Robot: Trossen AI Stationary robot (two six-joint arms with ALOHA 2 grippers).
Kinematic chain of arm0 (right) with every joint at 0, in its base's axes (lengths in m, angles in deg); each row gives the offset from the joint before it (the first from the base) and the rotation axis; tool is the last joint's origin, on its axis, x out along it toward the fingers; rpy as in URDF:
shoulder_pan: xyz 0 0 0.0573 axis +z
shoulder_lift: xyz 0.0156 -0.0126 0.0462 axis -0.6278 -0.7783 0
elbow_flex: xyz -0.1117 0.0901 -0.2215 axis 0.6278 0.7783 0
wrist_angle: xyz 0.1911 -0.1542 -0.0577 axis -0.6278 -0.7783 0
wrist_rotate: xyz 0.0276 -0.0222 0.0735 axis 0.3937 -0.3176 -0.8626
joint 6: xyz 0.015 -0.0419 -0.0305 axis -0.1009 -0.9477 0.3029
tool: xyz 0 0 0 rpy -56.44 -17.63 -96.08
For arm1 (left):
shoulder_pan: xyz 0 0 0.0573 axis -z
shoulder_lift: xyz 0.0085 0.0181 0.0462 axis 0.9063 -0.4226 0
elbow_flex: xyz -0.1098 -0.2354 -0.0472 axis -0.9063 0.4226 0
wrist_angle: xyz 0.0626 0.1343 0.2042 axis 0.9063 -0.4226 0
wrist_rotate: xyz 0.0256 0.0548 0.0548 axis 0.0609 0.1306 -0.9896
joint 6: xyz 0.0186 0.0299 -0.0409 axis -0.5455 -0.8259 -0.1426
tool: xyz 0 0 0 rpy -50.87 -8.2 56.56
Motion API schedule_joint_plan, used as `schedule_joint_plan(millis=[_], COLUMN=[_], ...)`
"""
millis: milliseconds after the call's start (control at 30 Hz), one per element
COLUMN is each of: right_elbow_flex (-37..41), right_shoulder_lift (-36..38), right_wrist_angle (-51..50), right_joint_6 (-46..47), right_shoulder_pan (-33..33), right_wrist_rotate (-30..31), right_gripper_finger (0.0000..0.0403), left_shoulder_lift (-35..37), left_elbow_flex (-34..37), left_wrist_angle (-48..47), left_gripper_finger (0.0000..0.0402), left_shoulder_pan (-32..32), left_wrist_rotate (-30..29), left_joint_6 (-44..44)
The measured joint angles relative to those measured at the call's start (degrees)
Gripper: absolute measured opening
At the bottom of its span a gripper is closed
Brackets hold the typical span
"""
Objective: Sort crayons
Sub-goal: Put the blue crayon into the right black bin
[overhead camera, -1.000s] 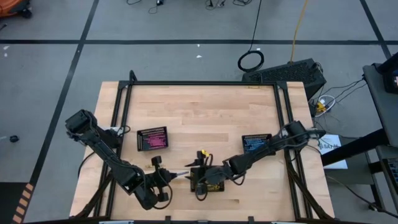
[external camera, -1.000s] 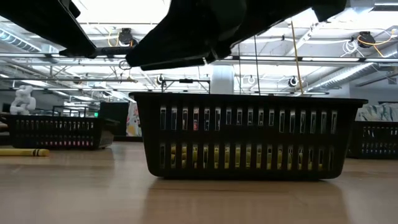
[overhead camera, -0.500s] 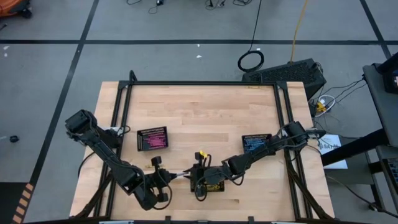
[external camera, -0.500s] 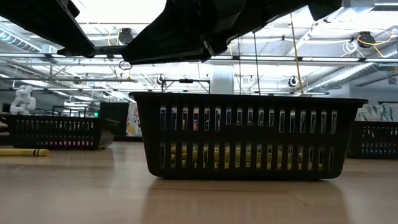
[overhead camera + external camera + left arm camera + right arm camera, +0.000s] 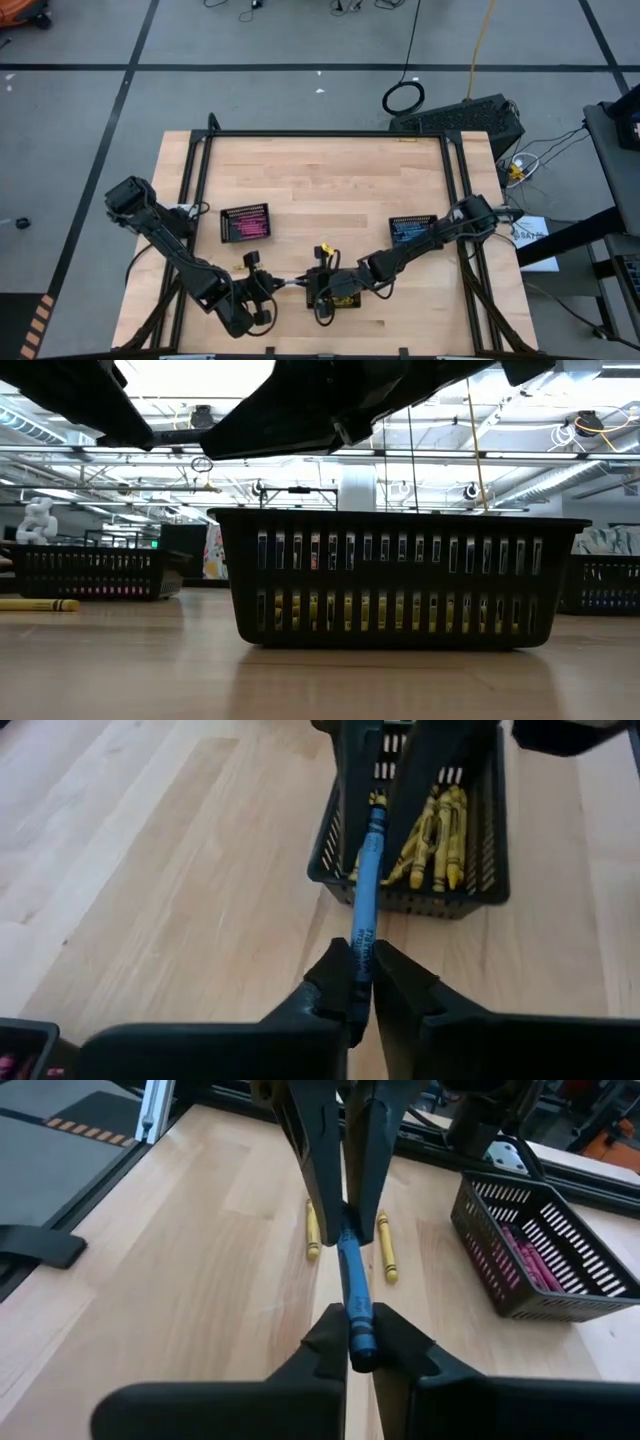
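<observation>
A blue crayon hangs level above the table between my two grippers, just left of the black mesh tray that holds yellow crayons. My left gripper is shut on one end. My right gripper is shut on the other end, over the tray's rim. Two yellow crayons lie flat on the wood beyond the crayon. The pink-crayon tray stands at the left and the blue-crayon tray at the right. My left gripper pinches the blue crayon's end between its two fingers, coming level from the table's left. The crayon sticks out forward along the fingers, clear of the table. My right gripper pinches the opposite end between its two fingers, level from the table's right, fingers along the crayon. The crayon spans the gap between both grippers, lifted clear.
The table's black frame rails run along its left, far and right sides. In the low view the yellow tray stands close in front and a yellow crayon lies at the left. Bare wood lies toward the far edge.
In the low view the dark arm above the yellow tray has risen a little. The blue crayon stays level between both grippers beside the tray.
</observation>
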Motion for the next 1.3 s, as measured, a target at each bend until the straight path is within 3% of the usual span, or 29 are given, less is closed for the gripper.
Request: schedule_joint_plan(millis=[200, 367, 500, 633, 700, 867, 1000, 1133, 1300], right_elbow_flex=[0.0, 3.8, 10.1, 16.5, 18.8, 21.8, 23.8, 28.4, 35.9], right_shoulder_lift=[2.8, 8.1, 16.2, 27.0, 32.7, 44.9, 52.4, 58.7, 64.0], right_wrist_angle=[-8.8, -15.7, -23.8, -38.4, -48.0, -71.0, -83.4, -86.4, -80.7], right_joint_6=[2.9, 7.0, 14.2, 26.4, 33.9, 50.6, 60.0, 63.4, 61.4], right_shoulder_pan=[0.1, 0.7, 2.5, 4.7, 5.7, 6.9, 6.7, 5.4, 3.0], right_wrist_rotate=[0.7, 7.9, 13.1, 15.2, 14.2, 4.5, -2.8, -5.6, -7.1], right_gripper_finger=[0.0005, 0.0005, 0.0005, 0.0005, 0.0005, 0.0004, 0.0004, 0.0004, 0.0004], left_shoulder_lift=[0.4, 2.3, 3.0, 3.0, 3.0, 3.0, 3.0, 3.0, 3.0], left_elbow_flex=[0.0, 0.0, 0.0, 0.0, 0.0, 0.0, 0.0, 0.0, 0.0], left_wrist_angle=[-4.6, -11.8, -15.7, -16.6, -16.7, -16.7, -16.7, -16.7, -16.7], left_gripper_finger=[0.012, 0.0192, 0.0212, 0.0214, 0.0214, 0.0215, 0.0215, 0.0215, 0.0215], left_shoulder_pan=[0.1, 0.0, 0.4, 0.9, 0.9, 0.9, 0.8, 0.8, 0.8], left_wrist_rotate=[0.1, 0.3, 0.3, -0.7, -1.4, -3.9, -4.9, -5.1, -5.4], left_joint_6=[-1.0, 2.8, 7.3, 7.8, 7.8, 7.8, 7.7, 7.6, 7.6])
